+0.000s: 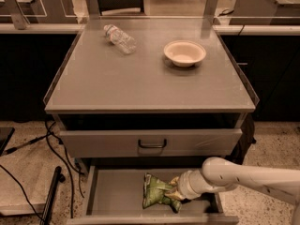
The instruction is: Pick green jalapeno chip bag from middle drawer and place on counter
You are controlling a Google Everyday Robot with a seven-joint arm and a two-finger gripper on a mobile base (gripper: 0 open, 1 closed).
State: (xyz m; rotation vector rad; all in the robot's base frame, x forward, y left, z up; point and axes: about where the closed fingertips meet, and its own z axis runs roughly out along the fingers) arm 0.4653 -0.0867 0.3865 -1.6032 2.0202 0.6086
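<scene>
The green jalapeno chip bag (156,196) lies crumpled in the open middle drawer (115,196), right of its centre and near the front wall. My gripper (175,195) reaches in from the right on a white arm. It is shut on the bag's right end, which is pinched and bunched up. The bag still rests in the drawer. The counter (140,81) is the wide grey top above the drawers.
A clear plastic bottle (120,38) lies at the counter's back left and a white bowl (184,53) stands at the back right. A shut drawer panel with a black bar handle (152,143) sits above the open drawer. Cables (51,146) trail on the floor at left.
</scene>
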